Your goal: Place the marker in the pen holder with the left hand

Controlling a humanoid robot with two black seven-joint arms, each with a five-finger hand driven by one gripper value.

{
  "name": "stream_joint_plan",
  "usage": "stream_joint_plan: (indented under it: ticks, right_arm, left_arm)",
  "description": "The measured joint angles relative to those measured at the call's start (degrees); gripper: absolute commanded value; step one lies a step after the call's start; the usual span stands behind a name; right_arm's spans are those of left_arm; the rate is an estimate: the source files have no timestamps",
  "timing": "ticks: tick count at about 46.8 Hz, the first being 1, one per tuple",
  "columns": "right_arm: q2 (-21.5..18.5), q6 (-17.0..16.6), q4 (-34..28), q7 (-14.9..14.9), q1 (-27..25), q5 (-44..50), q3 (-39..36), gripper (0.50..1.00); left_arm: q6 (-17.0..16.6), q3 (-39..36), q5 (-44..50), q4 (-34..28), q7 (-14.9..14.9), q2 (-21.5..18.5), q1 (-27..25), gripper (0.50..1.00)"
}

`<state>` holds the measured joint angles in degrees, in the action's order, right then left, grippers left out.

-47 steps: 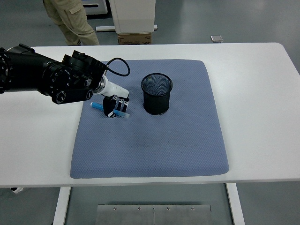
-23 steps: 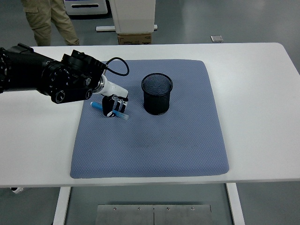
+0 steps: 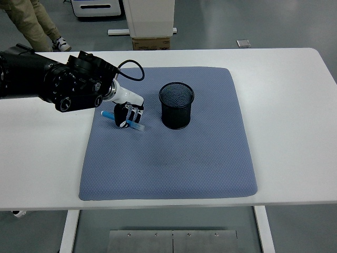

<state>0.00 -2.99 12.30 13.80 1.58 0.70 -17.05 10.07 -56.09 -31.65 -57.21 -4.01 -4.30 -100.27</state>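
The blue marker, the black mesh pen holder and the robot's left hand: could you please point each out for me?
Blue marker (image 3: pixel 139 127), head view, on its barrel end right of the hand.
Black mesh pen holder (image 3: pixel 176 115), head view, on its front wall.
Left hand (image 3: pixel 125 115), head view, on its middle.

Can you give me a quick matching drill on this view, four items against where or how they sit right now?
Items:
1. marker
2. pen holder
3. blue mat
4. left hand

States:
A. upright, empty, right of the hand
B. spread flat over the table's middle
C. closed around the marker, low over the mat
D. light blue, sticking out both sides of the fingers

Pairs: 1-D, 2-A, 3-B, 4-C
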Motion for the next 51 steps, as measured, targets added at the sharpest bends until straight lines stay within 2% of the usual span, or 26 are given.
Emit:
stream_joint_plan:
  ticks: [9, 34, 42, 51]
  right_arm:
    - [0.0, 0.0, 0.0, 0.0, 0.0, 0.0, 0.0, 1.0]
    - [0.0, 0.0, 0.0, 0.0, 0.0, 0.0, 0.0, 1.0]
    - [0.0, 0.0, 0.0, 0.0, 0.0, 0.0, 0.0, 1.0]
    - [0.0, 0.0, 0.0, 0.0, 0.0, 0.0, 0.0, 1.0]
  left_arm:
    - [0.5, 0.4, 0.3, 0.0, -0.4, -0.4, -2.6, 0.5]
    - [6.6, 7.7, 1.2, 0.0, -0.5, -4.1, -10.4, 0.5]
    - [7.3, 10.5, 1.6, 0.1, -0.4, -4.5, -11.0, 0.5]
    - [6.9, 12.5, 6.5, 0.5, -0.4, -3.9, -10.3, 0.5]
